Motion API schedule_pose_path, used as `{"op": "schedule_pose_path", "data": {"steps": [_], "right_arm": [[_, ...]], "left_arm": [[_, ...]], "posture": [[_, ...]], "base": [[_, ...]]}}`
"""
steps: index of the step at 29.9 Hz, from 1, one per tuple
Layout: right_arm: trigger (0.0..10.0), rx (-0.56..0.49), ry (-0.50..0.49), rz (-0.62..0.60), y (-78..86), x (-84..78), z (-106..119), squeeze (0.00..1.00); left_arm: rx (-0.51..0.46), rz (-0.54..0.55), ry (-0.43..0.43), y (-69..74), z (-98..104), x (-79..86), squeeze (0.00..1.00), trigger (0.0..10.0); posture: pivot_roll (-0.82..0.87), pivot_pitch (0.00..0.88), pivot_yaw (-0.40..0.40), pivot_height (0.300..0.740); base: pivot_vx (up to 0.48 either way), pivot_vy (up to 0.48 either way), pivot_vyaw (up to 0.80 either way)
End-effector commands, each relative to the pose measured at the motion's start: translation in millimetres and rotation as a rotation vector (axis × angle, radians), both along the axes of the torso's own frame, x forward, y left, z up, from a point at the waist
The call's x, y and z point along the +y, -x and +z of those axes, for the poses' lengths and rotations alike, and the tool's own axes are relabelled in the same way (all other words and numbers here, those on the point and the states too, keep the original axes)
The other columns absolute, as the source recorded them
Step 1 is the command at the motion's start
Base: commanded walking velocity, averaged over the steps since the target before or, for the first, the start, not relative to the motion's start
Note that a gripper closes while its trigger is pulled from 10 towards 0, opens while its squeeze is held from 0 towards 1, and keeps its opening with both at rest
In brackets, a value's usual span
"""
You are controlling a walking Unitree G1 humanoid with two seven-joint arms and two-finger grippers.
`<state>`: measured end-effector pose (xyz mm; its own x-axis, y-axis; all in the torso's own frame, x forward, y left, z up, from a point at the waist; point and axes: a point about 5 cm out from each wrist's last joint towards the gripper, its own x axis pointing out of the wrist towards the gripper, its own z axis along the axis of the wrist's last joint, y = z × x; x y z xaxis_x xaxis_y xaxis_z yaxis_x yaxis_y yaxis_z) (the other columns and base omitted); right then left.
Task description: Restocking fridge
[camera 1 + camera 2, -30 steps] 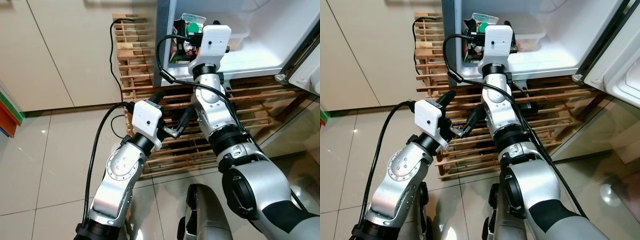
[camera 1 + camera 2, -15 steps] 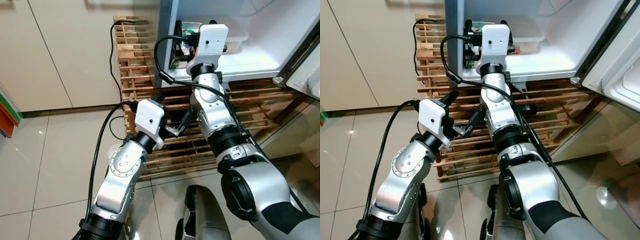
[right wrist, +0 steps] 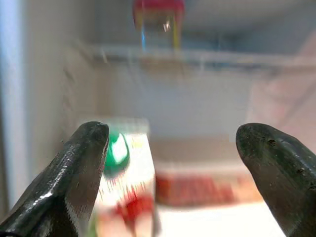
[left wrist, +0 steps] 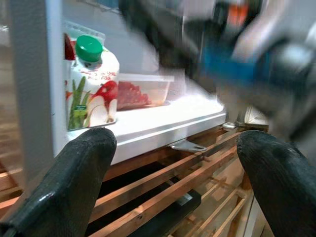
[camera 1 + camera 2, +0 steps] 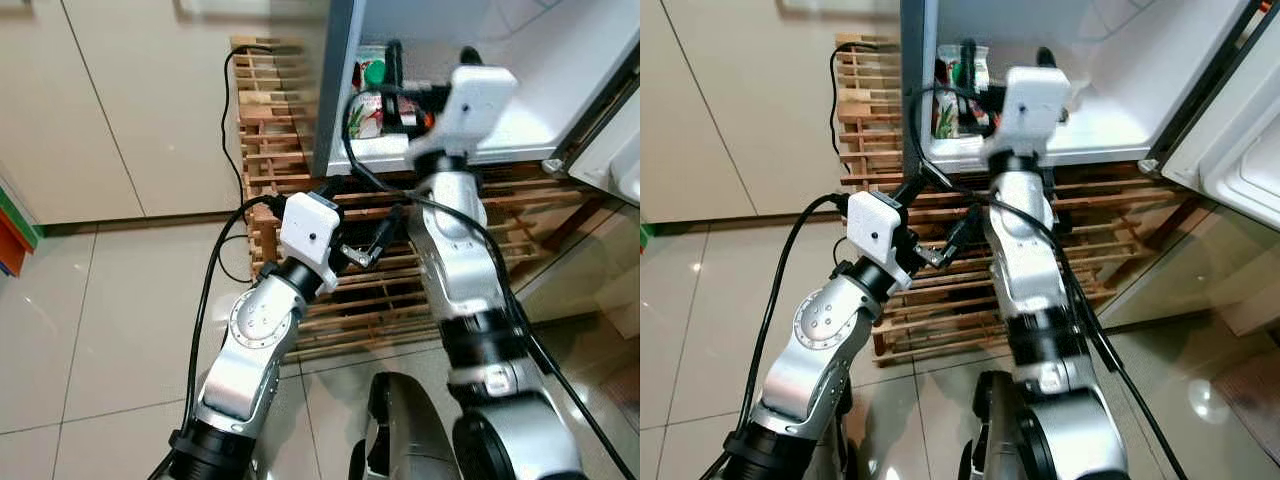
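the carton (image 5: 368, 100) had been released on the fridge shelf (image 5: 480, 125); the right tool (image 5: 1002, 62) was drawn back, open and empty; the left tool (image 5: 360, 222) was held open.

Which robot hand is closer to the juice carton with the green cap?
The right hand. It is up at the fridge shelf, open, just beside the juice carton. The left hand is lower, open, outside the fridge in front of the wooden rack.
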<state>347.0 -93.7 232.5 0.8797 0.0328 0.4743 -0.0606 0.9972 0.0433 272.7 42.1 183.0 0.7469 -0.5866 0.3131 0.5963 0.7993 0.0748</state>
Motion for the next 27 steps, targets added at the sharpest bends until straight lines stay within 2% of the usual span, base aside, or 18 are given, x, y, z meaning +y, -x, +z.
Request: {"op": "schedule_pose_path", "data": {"steps": [1,4,8,16,21,27], "right_arm": [[10.0,0.039,0.009,0.014,-1.7,-0.3,-5.5,0.0],[10.0,0.09,0.034,0.029,-10.9,1.7,-10.4,0.0],[10.0,0.104,0.053,0.032,-14.1,4.5,-10.1,0.0],[10.0,0.105,0.096,0.074,-29.2,28.3,-4.3,0.0],[10.0,0.097,0.099,0.088,-32.9,37.1,2.0,0.0],[10.0,0.115,0.124,0.09,-36.7,42.4,-6.6,0.0]], "left_arm": [[-0.013,-0.019,0.015,2.8,2.8,-6.5,0.0,10.0],[-0.017,-0.022,0.015,3.0,4.3,-7.2,0.0,10.0],[-0.019,-0.016,0.015,2.9,5.2,-5.6,0.0,10.0],[-0.015,0.008,0.014,4.2,5.8,0.1,0.0,10.0],[-0.01,0.013,0.009,4.6,5.3,2.0,0.0,10.0],[-0.003,0.012,0.009,5.2,4.9,2.1,0.0,10.0]], "posture": [[0.06,0.102,-0.103,0.582],[0.07,0.108,-0.108,0.582],[0.08,0.116,-0.113,0.582],[0.11,0.131,-0.112,0.582],[0.11,0.134,-0.112,0.582],[0.11,0.136,-0.116,0.582]], "base": [[0.0,0.0,0.0],[0.0,0.0,0.0],[0.0,0.0,0.0],[0.0,0.0,0.0],[0.0,0.0,0.0],[0.0,0.0,0.0]]}}
